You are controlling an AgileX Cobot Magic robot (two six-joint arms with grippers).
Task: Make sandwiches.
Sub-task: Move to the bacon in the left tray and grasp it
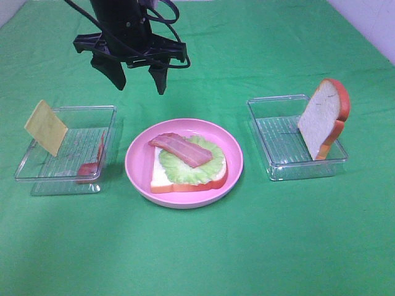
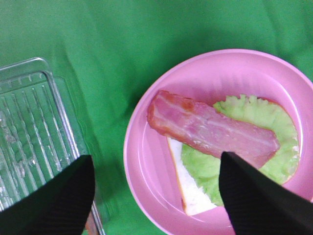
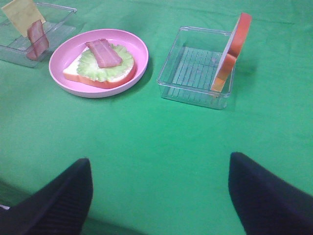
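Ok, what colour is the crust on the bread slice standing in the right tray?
Orange-red crust, clearest in the right wrist view.

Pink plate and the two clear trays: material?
Pink plate: probably moulded plastic, smooth and semi-glossy; soft highlights run along its rim. Left tray and right tray: thin clear rigid plastic, it seems; the green cloth shows through them, and their floors are ribbed.

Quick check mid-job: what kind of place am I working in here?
Probably a tabletop test setup, not a kitchen: green cloth covers the surface, a toy bread slice leans in a clear plastic tray, a half-built toy sandwich lies on a pink plate.
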